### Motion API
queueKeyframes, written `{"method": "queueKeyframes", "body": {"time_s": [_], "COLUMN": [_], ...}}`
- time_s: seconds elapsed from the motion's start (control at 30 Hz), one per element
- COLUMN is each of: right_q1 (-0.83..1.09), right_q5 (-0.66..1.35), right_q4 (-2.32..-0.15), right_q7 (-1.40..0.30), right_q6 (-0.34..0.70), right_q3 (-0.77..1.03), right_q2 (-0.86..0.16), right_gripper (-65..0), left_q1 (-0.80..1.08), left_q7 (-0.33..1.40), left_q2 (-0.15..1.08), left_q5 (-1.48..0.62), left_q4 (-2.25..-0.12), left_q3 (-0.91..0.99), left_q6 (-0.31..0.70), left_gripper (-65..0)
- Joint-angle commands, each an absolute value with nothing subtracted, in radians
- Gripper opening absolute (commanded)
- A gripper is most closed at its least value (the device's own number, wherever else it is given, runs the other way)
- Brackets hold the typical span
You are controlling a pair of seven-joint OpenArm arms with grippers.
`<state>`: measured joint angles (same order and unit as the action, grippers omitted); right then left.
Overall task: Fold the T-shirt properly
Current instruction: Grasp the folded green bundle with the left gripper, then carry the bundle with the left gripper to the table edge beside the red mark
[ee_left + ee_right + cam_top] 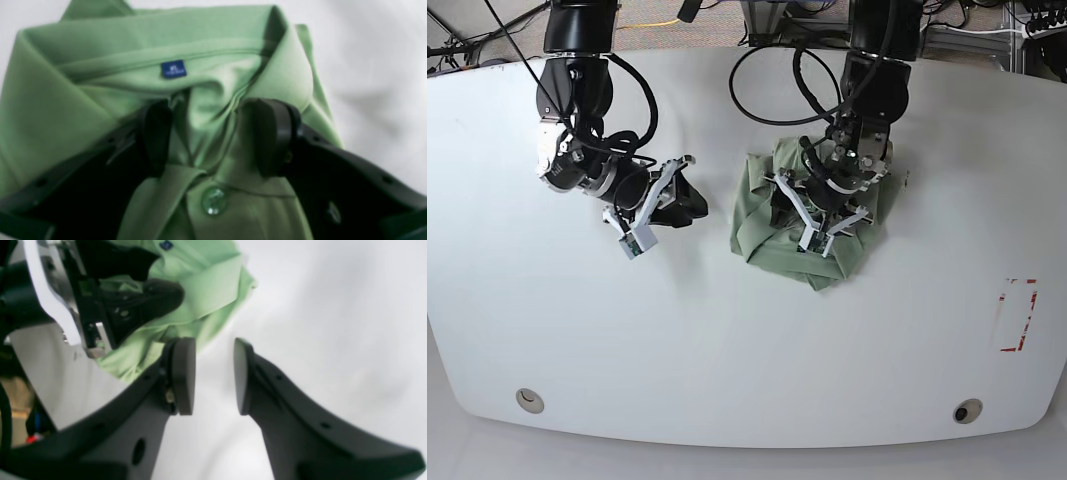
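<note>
The T-shirt (752, 225) lies as a compact, wrinkled pale green bundle right of the table's middle. The left wrist view shows its collar, a blue size label (173, 69) and a button (214, 200). My left gripper (213, 136) moves just above the bundle near the collar (822, 215). Its jaws stand wide apart, with a ridge of cloth showing between the black fingers (155, 136). My right gripper (213, 373) is open and holds nothing. It hovers over bare table left of the shirt (662, 205). An edge of the shirt (213, 276) shows just beyond its fingertips.
The white table (727, 350) spreads wide around the bundle. A red outlined rectangle (1017, 315) is marked near the right edge. Two round fittings (527, 400) (967, 410) sit near the front edge. Cables hang behind both arms at the back.
</note>
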<state>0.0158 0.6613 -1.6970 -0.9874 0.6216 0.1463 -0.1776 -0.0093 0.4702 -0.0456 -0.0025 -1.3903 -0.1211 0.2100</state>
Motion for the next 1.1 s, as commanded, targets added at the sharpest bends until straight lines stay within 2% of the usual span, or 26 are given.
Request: {"method": "queueKeyframes", "body": {"time_s": [0.0, 0.2, 0.43, 0.63, 0.77, 0.87, 1.07], "right_q1": [-0.001, -0.001, -0.001, -0.002, -0.001, -0.001, -0.002], "right_q5": [0.68, 0.68, 0.68, 0.676, 0.671, 0.67, 0.668], "right_q4": [-1.719, -1.719, -1.719, -1.719, -1.719, -1.719, -1.713], "right_q7": [-0.969, -0.969, -0.967, -0.964, -0.964, -0.963, -0.941], "right_q6": [0.625, 0.625, 0.625, 0.625, 0.625, 0.621, 0.618], "right_q3": [0.174, 0.179, 0.179, 0.179, 0.179, 0.179, 0.179], "right_q2": [-0.186, -0.191, -0.205, -0.206, -0.206, -0.206, -0.206], "right_gripper": [-46.5, -46.5, -46.6, -46.8, -46.8, -46.8, -46.8], "left_q1": [-0.001, -0.001, -0.016, -0.036, -0.07, -0.084, -0.082], "left_q7": [0.538, 0.542, 0.544, 0.535, 0.49, 0.486, 0.487], "left_q2": [0.016, 0.142, 0.326, 0.499, 0.572, 0.63, 0.648], "left_q5": [0.039, 0.039, 0.041, 0.039, 0.039, 0.039, 0.039], "left_q4": [-1.348, -1.305, -1.221, -1.084, -1.0, -0.961, -1.038], "left_q3": [-0.056, 0.133, 0.294, 0.374, 0.423, 0.423, 0.426], "left_q6": [0.208, 0.4, 0.558, 0.63, 0.698, 0.698, 0.698], "left_gripper": [-27.9, -27.9, -27.9, -27.9, -27.9, -27.9, -28.2]}}
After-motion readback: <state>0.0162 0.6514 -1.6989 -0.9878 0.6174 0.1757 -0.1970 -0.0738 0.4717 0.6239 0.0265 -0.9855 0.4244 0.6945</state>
